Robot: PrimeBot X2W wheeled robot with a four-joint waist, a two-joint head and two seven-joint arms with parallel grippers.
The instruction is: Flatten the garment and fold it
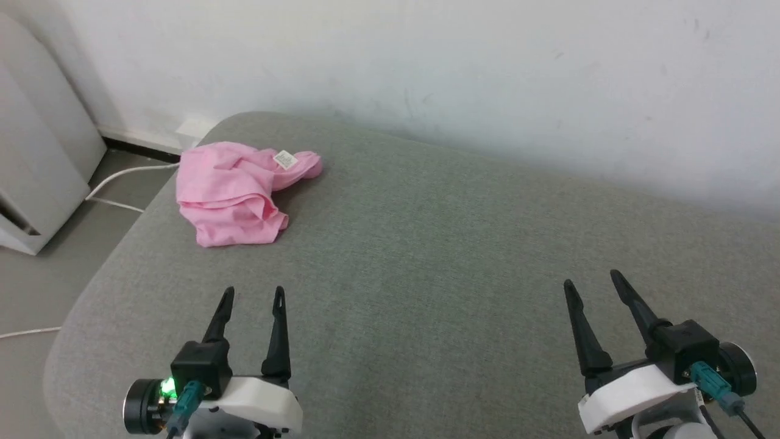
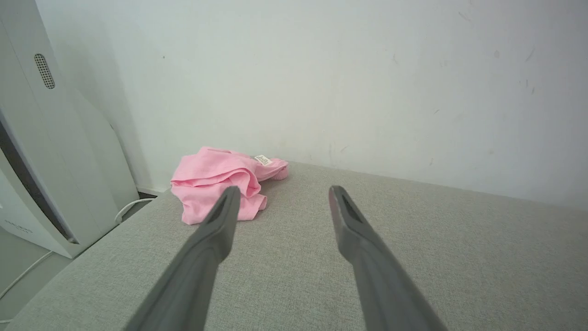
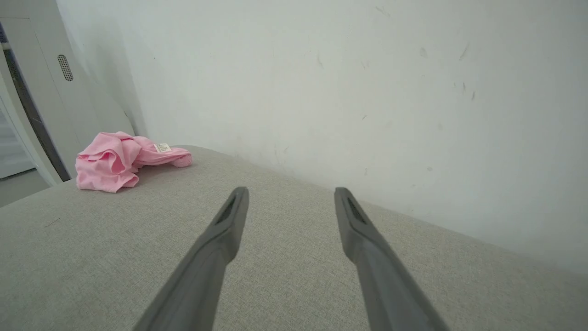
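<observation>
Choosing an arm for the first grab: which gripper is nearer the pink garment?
Left. The left gripper, open, points almost straight at the crumpled garment ahead. The right gripper, also open, sits far to the garment's right across the grey cushion.

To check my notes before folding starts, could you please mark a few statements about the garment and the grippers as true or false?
1. The garment lies crumpled near the far left corner of the cushion. True.
2. The left gripper is shut on the garment. False: it is open, apart from the garment, and holds nothing.
3. A white label shows on top of the garment. True.
4. The right gripper is nearer the garment than the left gripper. False: the left gripper is nearer.
</observation>
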